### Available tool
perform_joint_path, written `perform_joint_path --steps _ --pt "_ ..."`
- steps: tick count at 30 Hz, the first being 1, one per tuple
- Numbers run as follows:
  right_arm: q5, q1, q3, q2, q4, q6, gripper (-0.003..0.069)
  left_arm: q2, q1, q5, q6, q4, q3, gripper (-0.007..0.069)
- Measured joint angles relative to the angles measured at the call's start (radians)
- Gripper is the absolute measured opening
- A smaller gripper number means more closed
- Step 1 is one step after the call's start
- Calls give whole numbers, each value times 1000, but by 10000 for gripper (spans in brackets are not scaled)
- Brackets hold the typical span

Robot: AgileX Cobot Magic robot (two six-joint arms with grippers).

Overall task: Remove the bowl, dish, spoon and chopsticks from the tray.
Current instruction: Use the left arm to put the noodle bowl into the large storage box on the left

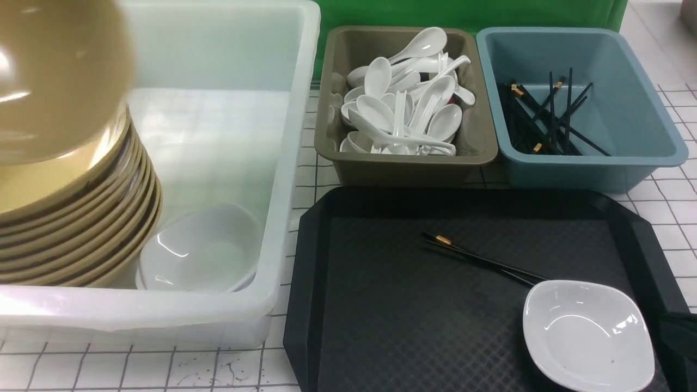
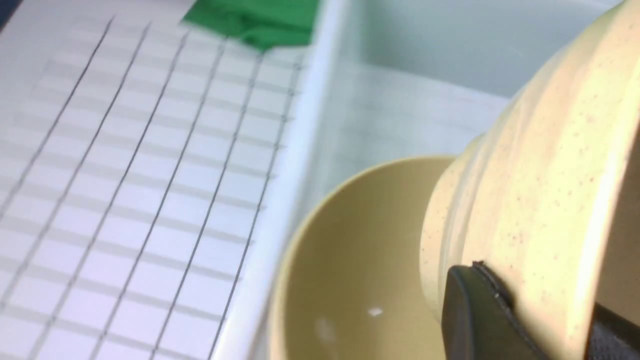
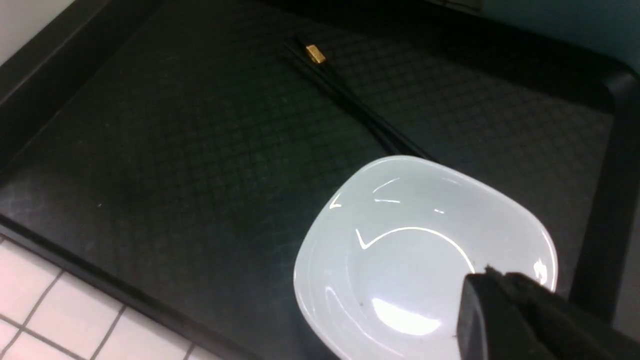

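The yellow bowl hangs blurred above the stack of like bowls at the far left. In the left wrist view my left gripper is shut on the bowl's rim, one black finger against its outside. On the black tray lie the black chopsticks and the white dish at the near right. My right gripper hovers shut over the dish, holding nothing, and shows at the right edge. No spoon lies on the tray.
The white translucent tub holds the bowl stack and white dishes. Behind the tray stand an olive bin with several white spoons and a blue bin with several black chopsticks. A green cloth hangs at the back.
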Motion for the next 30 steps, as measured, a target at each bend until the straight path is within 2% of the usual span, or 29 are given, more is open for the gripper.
perform_joint_path --steps 1,3,7,10,12,14,15,17,19,21,23,25,27,29,30 --pt "0 0 1 0 0 0 55 -5 59 -35 0 -42 53 5" --pt "0 0 2 0 0 0 55 -1 94 -112 0 -82 127 5" --pt "0 0 3 0 0 13 59 42 76 -188 0 -97 193 15" --pt "-4 0 3 1 0 41 67 76 38 -211 1 -78 204 52" --pt "-6 0 3 4 0 78 87 110 -9 -237 8 -26 204 143" --pt "0 0 3 8 0 92 98 120 -28 -242 8 -4 204 182" --pt "30 0 -7 23 -1 136 129 129 -57 -236 7 41 206 268" --pt "88 0 -31 50 -11 195 189 129 -84 -227 -5 72 205 359" --pt "156 0 -68 92 -57 285 277 114 -114 -210 -33 115 190 491" --pt "220 0 -101 134 -144 380 366 91 -135 -178 -58 137 160 573" --pt "253 0 -120 167 -220 463 425 60 -149 -152 -74 149 115 627" --pt "276 0 -129 221 -318 575 507 0 -172 -125 -86 152 55 646" --pt "270 0 -129 262 -333 608 540 -58 -199 -123 -87 136 28 637" --pt "224 0 -127 322 -328 617 556 -142 -249 -137 -80 104 22 590" --pt "192 0 -124 364 -325 622 559 -197 -284 -150 -66 87 28 543"
